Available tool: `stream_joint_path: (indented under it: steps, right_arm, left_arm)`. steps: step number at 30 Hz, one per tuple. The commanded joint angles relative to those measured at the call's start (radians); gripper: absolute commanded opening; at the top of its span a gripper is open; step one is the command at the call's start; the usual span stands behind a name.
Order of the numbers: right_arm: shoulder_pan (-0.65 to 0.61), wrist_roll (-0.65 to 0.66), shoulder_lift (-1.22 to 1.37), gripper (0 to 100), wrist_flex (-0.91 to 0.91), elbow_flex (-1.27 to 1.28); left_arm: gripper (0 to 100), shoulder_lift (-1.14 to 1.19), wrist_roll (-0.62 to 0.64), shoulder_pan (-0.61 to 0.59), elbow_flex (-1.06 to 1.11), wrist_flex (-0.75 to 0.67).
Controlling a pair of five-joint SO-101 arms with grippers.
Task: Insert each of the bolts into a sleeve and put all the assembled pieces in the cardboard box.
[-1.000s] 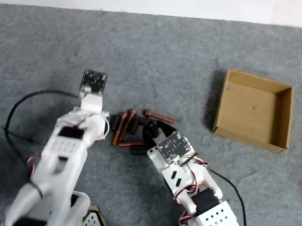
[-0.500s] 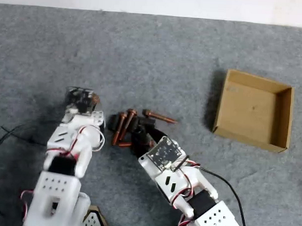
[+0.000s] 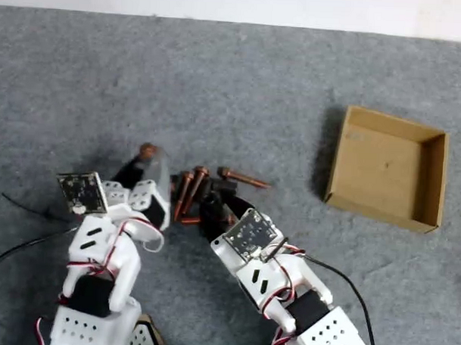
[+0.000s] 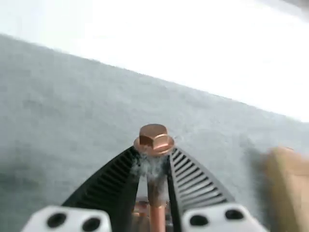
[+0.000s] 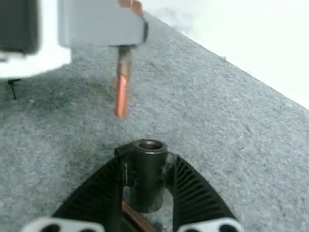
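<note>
Two parts are being gripped over the table [image 3: 218,81] for insertion: left hand [image 4: 153,152] is clamping a bolt [image 4: 153,139] head-up, right hand [image 5: 147,162] is holding a sleeve [image 5: 146,176] upright near it, next needing bolt tip centred over the bore.

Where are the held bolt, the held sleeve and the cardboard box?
bolt [image 4: 153,139], left wrist view, on its hex head
sleeve [image 5: 147,174], right wrist view, on its side
cardboard box [image 3: 382,166], high view, on its bare floor

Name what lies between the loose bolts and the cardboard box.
Bare grey carpet, from loose bolts to cardboard box, in the high view.
</note>
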Motion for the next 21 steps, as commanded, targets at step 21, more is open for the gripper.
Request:
stream_joint_path:
  steps: [21]
  right_arm:
    - [-0.005, -0.003, -0.013, 0.5, -0.024, 0.151]
  left_arm:
    - [1, -0.033, 0.382, 0.183, -0.062, -0.026]
